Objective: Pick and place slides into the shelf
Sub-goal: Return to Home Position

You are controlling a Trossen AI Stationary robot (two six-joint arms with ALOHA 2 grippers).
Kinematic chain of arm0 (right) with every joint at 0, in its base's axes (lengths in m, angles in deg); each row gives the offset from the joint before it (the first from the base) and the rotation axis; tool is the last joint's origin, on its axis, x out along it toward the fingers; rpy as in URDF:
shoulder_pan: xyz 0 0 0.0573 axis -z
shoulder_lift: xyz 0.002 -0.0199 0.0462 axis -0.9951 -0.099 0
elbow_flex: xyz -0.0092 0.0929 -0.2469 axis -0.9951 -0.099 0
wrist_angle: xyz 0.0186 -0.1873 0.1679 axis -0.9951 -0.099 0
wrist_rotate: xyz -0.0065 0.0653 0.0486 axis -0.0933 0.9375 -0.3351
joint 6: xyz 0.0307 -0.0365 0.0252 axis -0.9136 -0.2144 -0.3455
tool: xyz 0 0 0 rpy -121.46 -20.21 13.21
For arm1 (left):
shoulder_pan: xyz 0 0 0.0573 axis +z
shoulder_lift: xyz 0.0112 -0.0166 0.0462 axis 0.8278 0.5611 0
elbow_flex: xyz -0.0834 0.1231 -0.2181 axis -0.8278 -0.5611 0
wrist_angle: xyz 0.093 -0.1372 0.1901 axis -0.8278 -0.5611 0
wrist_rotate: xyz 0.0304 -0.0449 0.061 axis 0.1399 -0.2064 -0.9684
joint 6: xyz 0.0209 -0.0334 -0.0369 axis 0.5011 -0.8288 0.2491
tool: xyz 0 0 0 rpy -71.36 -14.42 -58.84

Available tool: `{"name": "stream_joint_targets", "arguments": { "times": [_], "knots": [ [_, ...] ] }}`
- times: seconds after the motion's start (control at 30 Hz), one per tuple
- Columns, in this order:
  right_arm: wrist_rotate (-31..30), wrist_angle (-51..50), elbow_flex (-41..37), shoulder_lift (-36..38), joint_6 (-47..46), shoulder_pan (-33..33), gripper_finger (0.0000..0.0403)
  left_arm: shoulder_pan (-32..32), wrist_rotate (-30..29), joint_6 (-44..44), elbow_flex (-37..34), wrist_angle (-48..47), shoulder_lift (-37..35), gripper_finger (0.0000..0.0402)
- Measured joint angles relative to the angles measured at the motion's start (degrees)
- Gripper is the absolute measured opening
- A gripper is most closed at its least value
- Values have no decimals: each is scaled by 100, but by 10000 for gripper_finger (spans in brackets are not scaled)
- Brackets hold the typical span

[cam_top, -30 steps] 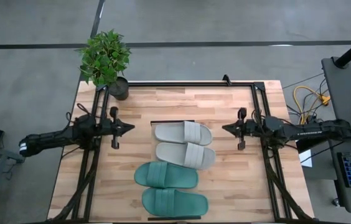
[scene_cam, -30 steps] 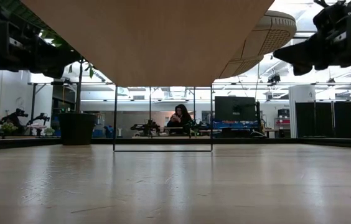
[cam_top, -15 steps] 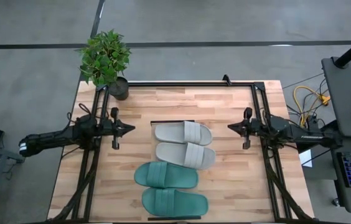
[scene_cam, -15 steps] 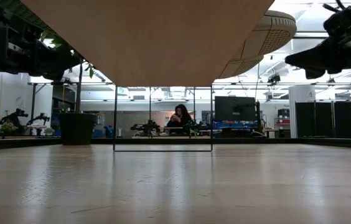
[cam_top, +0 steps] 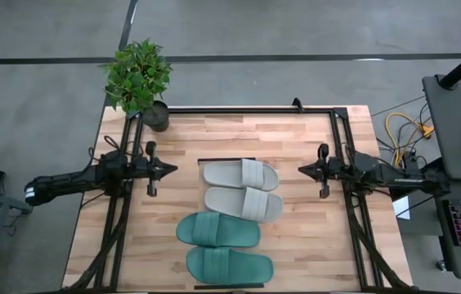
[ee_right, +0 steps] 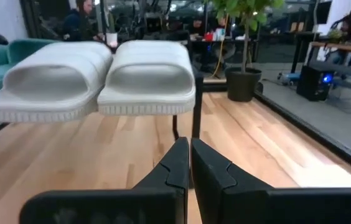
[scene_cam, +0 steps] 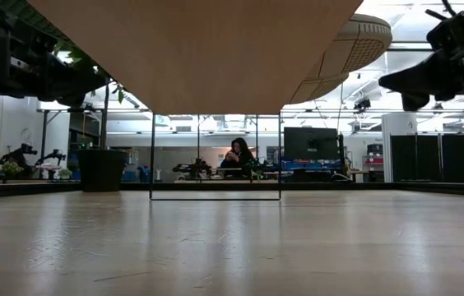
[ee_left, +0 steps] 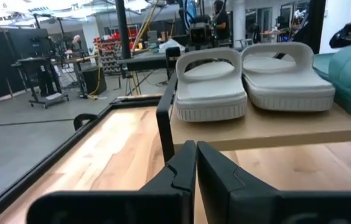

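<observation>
The left tool [cam_top: 172, 169] and right tool [cam_top: 302, 169] are both closed on nothing, facing each other across the surface [cam_top: 312, 245]. Between them the grey slides [cam_top: 241, 175] and green slides [cam_top: 218, 230] lie on the shelf [ee_left: 275, 127], long axes running tool to tool and equally near either arm.

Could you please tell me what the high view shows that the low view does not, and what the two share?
Only the high view shows the whole of the light grey slides and the teal-green slides, lying in a row. Only the low view shows the shelf from underneath, raised on thin legs, and a person in the room behind. Both show the left gripper and the right gripper, held off either side, and the potted plant.
</observation>
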Motion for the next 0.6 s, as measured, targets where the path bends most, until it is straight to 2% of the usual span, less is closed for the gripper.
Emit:
{"name": "stream_joint_targets", "arguments": {
  "times": [0.2,0.6],
  "knots": [
    [91,-17,-2,-290,3,0,9,-4,494,-13,0,-31,36,0],
    [85,10,-2,-443,300,0,9,2,499,-29,0,-13,139,0]
  ]
}}
